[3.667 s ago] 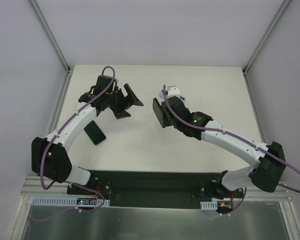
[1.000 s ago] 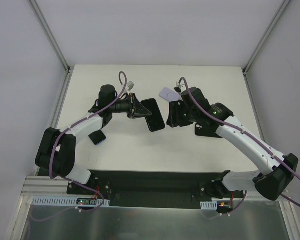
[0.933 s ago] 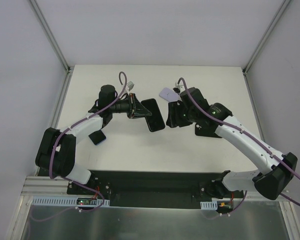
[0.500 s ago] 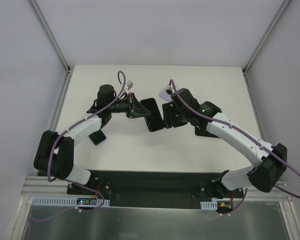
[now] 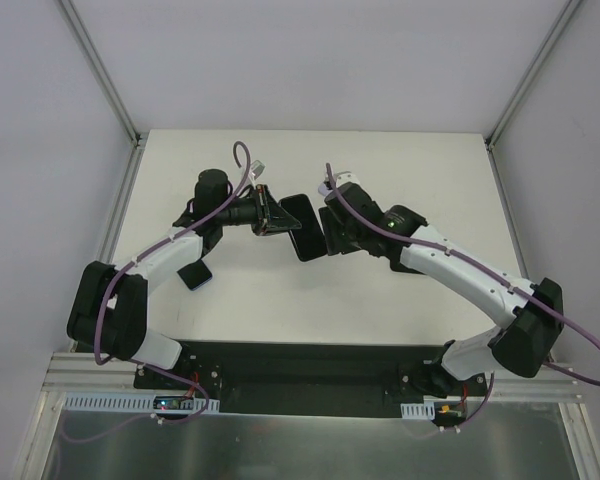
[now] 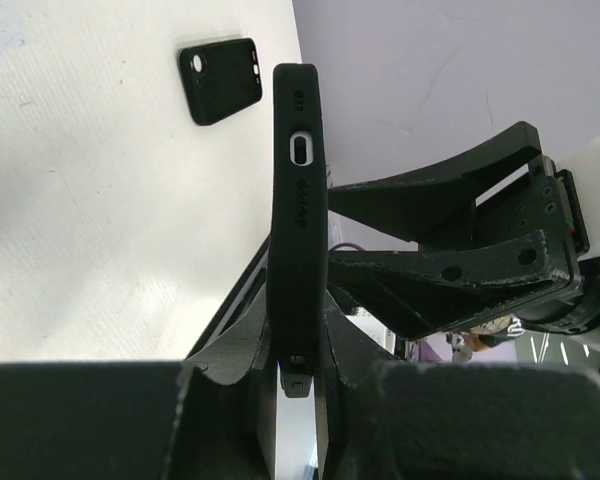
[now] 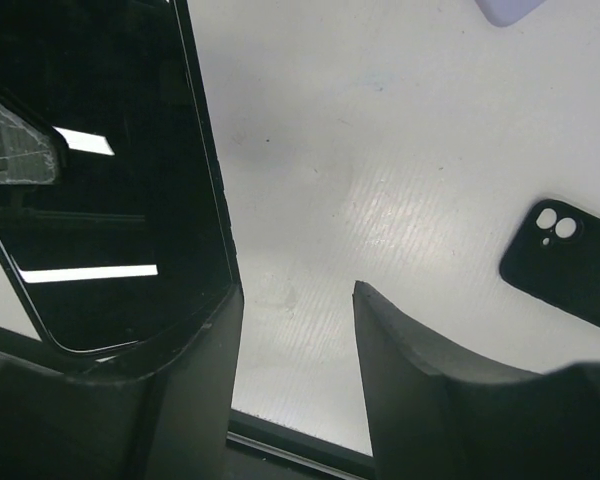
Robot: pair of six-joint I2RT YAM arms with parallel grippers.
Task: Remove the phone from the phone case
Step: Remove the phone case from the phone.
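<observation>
- Two arms meet over the middle of the table [image 5: 430, 170], and no part of the task is finished. The phone [image 7: 100, 200] sits inside its phone case [image 6: 298, 190]: a black rim wraps the glossy screen, and the port shows through the cut-out in the case's end.
- The left gripper [image 5: 277, 218] is clamped on one long side of the cased phone, holding it off the table with the free long side toward the other arm.
- The right gripper [image 5: 332, 232] has its jaws about half open and holds nothing. In its own wrist view the cased phone is just beside one finger, and I cannot tell whether they touch. Bare table shows in the gap between the fingers, so there is no second hold yet.
- What is left, as I judge it — get a hold on the free long side, work the rim off or push the phone out, and separate the two.
- Around: a spare black case [image 5: 192, 272] lies flat on the table, partly under the right arm and well apart from the work. A pale lilac thing [image 7: 515, 8] is cut off at the top of the right wrist view — too little shows to name it.
- In the way: the clamping fingers cover part of one long side of the case, so the rim looks reachable only away from them.
</observation>
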